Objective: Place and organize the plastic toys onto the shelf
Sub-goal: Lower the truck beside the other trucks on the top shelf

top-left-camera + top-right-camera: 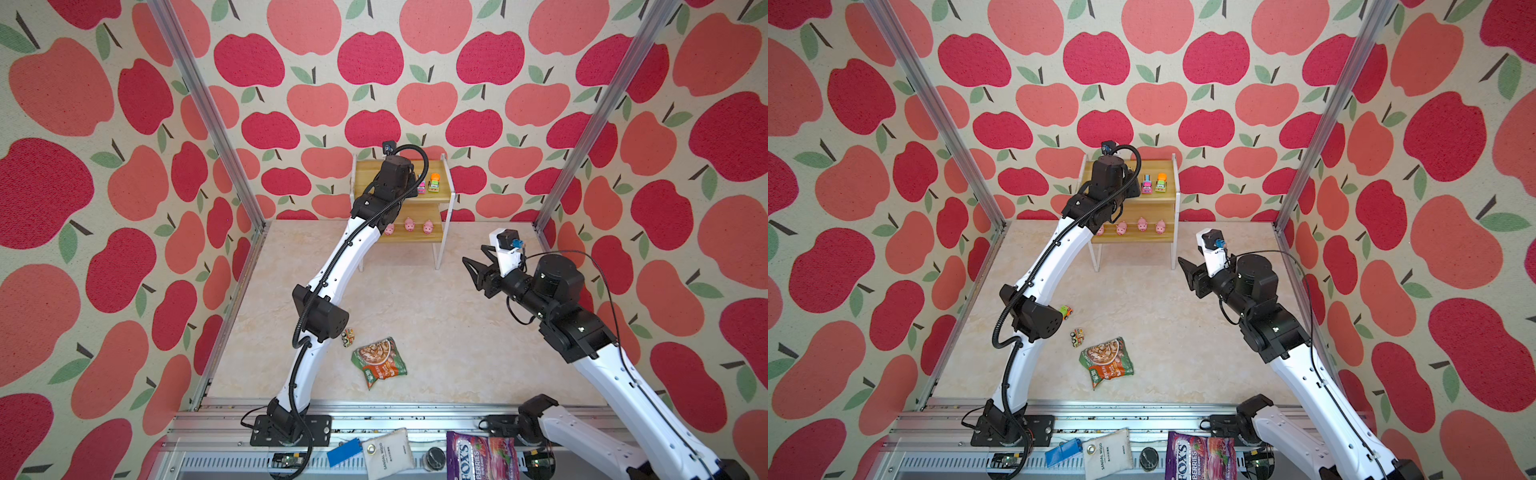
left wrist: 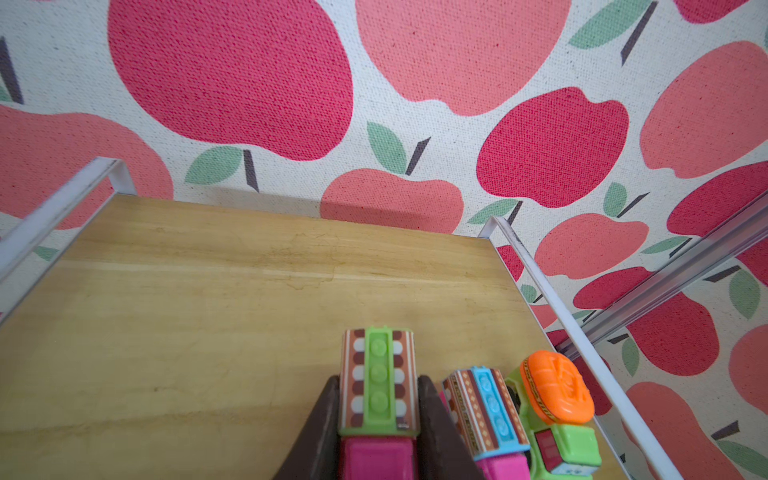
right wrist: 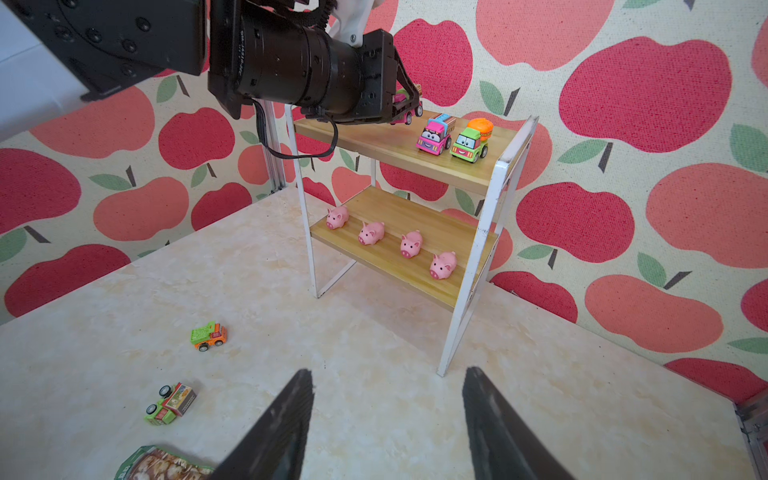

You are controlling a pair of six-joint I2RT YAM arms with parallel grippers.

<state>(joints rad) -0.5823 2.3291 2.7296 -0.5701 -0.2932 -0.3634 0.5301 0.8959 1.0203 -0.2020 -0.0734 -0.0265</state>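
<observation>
Left fingers point(image 2: 318, 434) clamped on green-backed pink truck point(image 2: 378, 386) at shelf point(image 2: 187, 311) top board; blue-backed truck point(image 2: 484, 411) just beside; right fingers point(image 3: 282, 428) spread, empty, over table point(image 3: 374, 374).

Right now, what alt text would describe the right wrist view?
A small two-tier shelf holds four pink pigs on its lower board and two toy trucks on top, where the left gripper holds a third truck. Two more trucks are on the table beyond the open right gripper.
</observation>
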